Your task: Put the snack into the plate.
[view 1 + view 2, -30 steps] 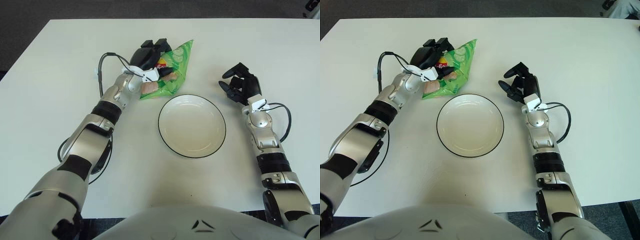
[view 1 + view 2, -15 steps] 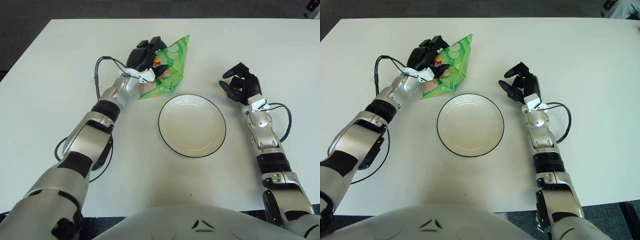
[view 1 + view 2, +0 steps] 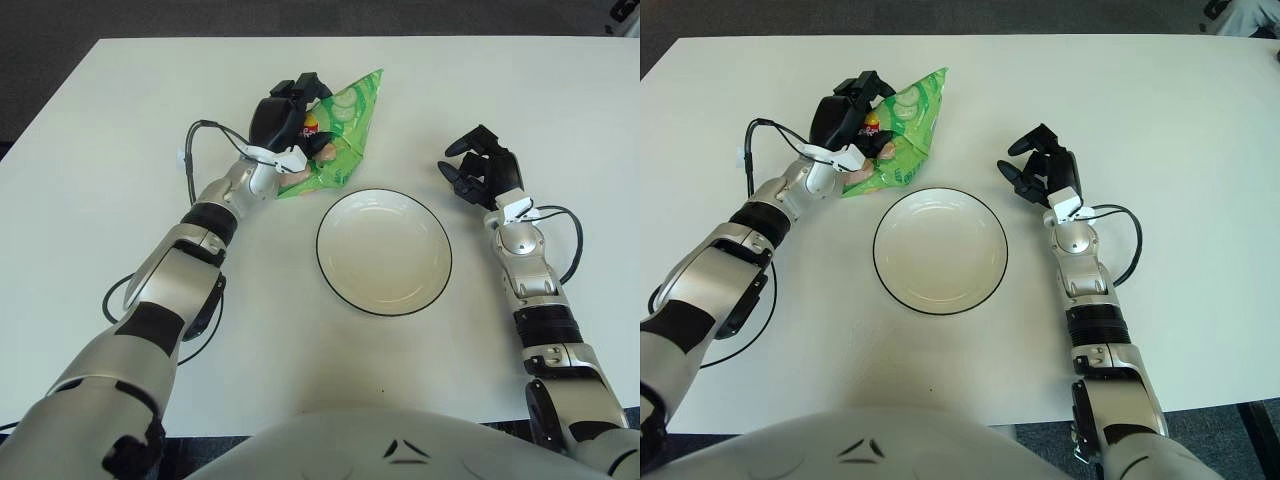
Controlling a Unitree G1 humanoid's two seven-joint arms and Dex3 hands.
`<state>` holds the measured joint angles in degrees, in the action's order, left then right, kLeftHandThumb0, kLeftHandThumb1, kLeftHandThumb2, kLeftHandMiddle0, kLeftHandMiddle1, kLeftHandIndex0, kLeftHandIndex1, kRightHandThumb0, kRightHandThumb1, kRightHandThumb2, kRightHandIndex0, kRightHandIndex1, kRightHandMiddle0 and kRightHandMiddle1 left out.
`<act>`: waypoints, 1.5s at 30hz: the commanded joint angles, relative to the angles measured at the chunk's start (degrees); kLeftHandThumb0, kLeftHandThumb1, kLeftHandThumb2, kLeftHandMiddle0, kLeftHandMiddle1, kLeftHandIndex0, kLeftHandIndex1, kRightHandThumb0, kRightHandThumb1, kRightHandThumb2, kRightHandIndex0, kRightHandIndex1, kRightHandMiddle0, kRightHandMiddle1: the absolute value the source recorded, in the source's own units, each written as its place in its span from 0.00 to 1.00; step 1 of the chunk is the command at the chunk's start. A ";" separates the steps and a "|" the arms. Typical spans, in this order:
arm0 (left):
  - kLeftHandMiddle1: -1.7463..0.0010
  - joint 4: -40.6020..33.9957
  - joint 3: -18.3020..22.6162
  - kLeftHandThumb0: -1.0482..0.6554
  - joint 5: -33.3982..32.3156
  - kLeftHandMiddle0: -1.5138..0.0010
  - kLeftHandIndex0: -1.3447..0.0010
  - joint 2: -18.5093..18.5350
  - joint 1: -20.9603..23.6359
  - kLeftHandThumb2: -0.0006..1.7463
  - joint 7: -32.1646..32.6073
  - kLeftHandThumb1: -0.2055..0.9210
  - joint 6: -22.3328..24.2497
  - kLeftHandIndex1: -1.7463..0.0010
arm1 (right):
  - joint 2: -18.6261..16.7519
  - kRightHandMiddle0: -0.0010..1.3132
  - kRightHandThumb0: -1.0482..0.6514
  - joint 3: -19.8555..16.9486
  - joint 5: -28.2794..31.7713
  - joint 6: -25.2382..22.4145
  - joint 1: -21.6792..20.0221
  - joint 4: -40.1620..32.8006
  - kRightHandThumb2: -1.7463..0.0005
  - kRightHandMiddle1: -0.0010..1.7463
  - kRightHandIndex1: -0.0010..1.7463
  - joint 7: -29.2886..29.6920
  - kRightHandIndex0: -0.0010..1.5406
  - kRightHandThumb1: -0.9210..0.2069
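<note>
A green snack bag (image 3: 345,125) with cucumber pictures lies on the white table behind and to the left of the plate. My left hand (image 3: 285,125) is over the bag's left half, its dark fingers closed on it. The white plate (image 3: 384,251) with a thin black rim stands mid-table and holds nothing. My right hand (image 3: 481,170) shows to the right of the plate, fingers loosely spread around nothing.
A black cable (image 3: 195,150) loops beside my left forearm and another (image 3: 572,240) curls by my right forearm. The white table (image 3: 300,360) extends on all sides, with dark floor beyond its far edge.
My left hand with the bag has shifted a little to the left and back, and its wrist has turned. The right hand and the plate have stayed put.
</note>
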<state>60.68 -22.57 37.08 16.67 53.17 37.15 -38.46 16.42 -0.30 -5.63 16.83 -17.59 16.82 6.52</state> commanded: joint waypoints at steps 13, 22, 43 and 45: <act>0.00 -2.40 3.57 0.88 -1.73 0.63 0.56 3.67 2.51 0.71 4.05 0.51 -6.06 0.00 | -3.61 0.34 0.40 1.97 -0.90 -1.84 11.01 7.93 0.83 0.86 1.00 -0.74 0.52 0.00; 0.00 -6.24 7.71 0.88 -6.69 0.63 0.55 3.23 2.35 0.71 0.95 0.51 -11.84 0.00 | -3.59 0.34 0.40 1.95 -0.90 -1.76 10.71 8.56 0.83 0.86 1.00 -0.77 0.52 0.00; 0.00 -19.34 12.01 0.88 -11.98 0.63 0.53 4.56 -0.80 0.71 -14.16 0.51 -6.24 0.00 | -3.51 0.34 0.40 1.99 -0.90 -1.61 10.51 9.09 0.83 0.86 1.00 -0.95 0.51 0.00; 0.00 -20.05 12.31 0.88 -12.47 0.63 0.53 4.52 -1.21 0.71 -15.55 0.51 -5.59 0.00 | -3.49 0.34 0.40 2.00 -0.91 -1.63 10.51 9.08 0.83 0.86 1.00 -0.97 0.51 0.00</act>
<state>42.88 -11.19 26.73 20.21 53.55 26.04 -45.99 16.46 -0.33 -5.60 16.94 -17.63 16.97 6.47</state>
